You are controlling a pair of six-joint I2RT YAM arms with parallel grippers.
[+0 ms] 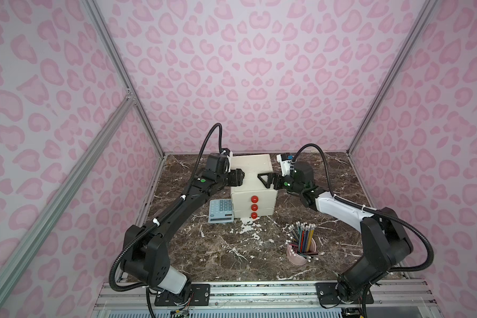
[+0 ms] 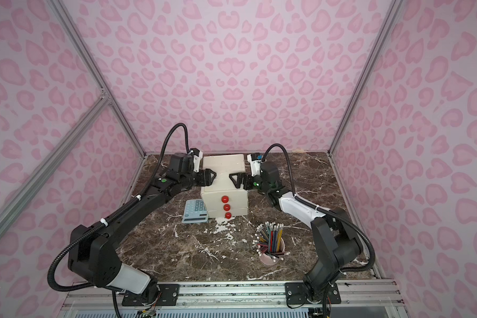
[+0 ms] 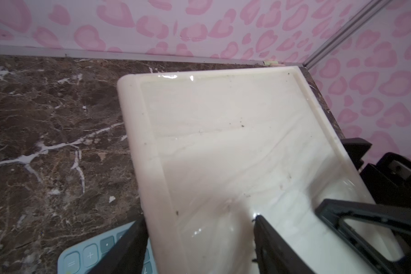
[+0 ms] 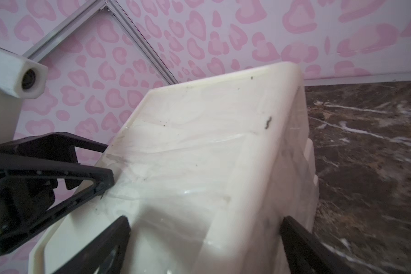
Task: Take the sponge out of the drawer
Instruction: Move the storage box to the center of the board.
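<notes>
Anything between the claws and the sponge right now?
Yes. No sponge in view; the cabinet's three drawers look shut. The left claw and right claw are open at the cabinet's top edges, away from the red knobs.

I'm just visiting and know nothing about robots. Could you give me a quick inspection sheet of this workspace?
Surface: brown marble table with white veins.
Job's things: white drawer unit, three red knobs, drawers look shut; sponge not seen.
Clutter: blue calculator; pink cup of pencils.
Grippers: left gripper and right gripper open, straddling the unit's top edges.
Cables: black hoses looping along both arms.
Surroundings: pink patterned walls, metal frame.
</notes>
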